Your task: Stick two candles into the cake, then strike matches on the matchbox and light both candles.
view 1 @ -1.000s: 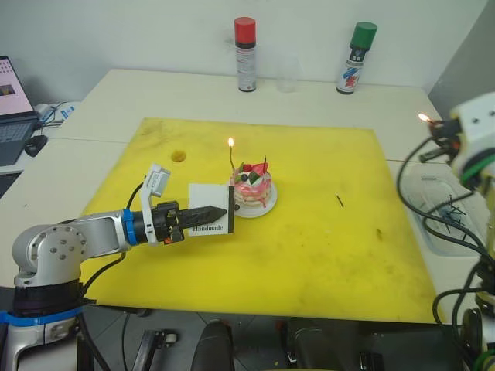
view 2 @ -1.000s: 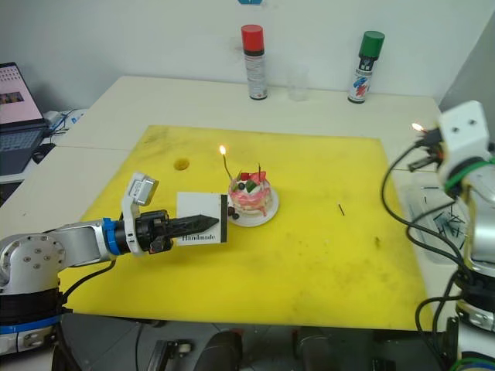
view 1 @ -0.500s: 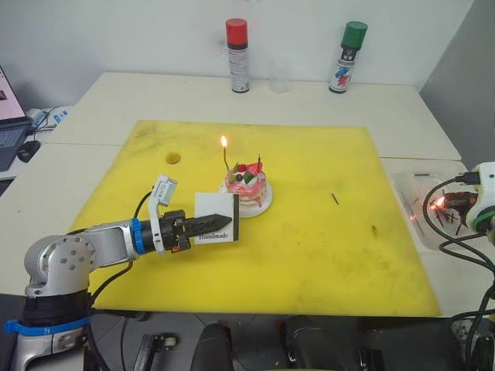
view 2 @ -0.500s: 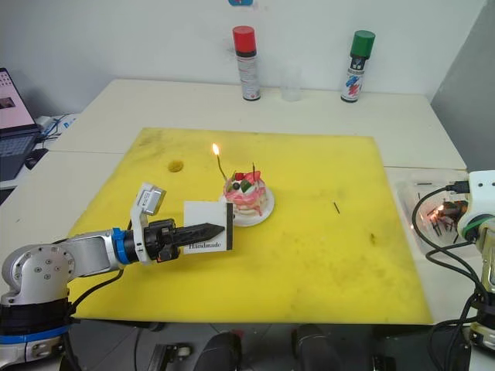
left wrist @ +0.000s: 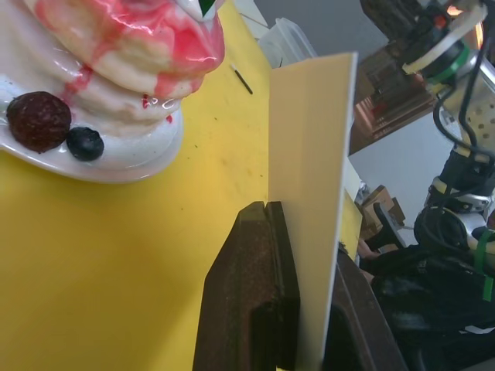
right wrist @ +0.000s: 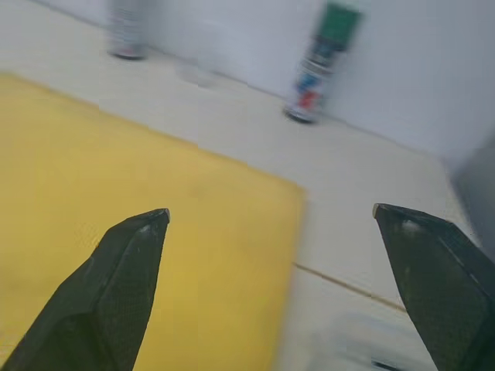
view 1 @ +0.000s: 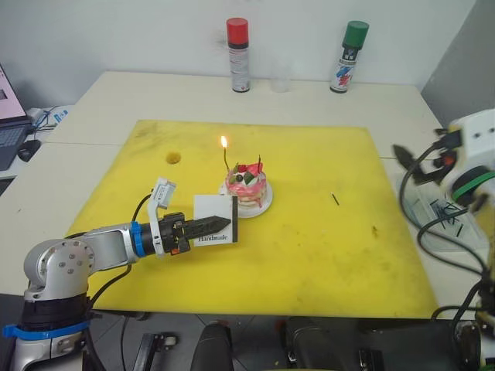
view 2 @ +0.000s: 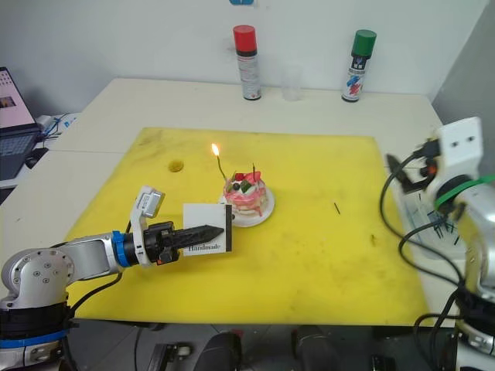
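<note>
Cake (view 1: 248, 185) sits on its plate (view 1: 265, 206) near the middle of the yellow mat (view 1: 309, 255). Two candles stand in it: the left candle (view 1: 226, 158) burns with a small flame; the right candle (view 1: 260, 164) is unlit.

Left gripper (view 1: 226, 222) is clamped on the matchbox (view 1: 214, 219), held upright on edge just beside the plate, dark strip toward the cake. In the left wrist view the box sits squeezed between the two fingers (left wrist: 255, 294). No change there from half a second ago.

Change: half a second ago the right gripper (view 2: 404, 171) was low over the tray (view 1: 445, 220) with a glowing match at its tip. Now it is raised above the tray, fingers spread wide and empty (right wrist view: gap between the fingers (right wrist: 124, 270), nothing held). No flame at it. Judgement: the spent match has been dropped in the tray; first candle done, second still to light.

Next step, as I read it: fetch a fresh match, strike on the held box, light the right candle. One loose match (view 1: 335, 199) lies on the mat, right of the cake, well apart from it.

Tray: clear, shallow, off the mat's right edge; several dark sticks (view 1: 448, 209) in it, count not legible.
</note>
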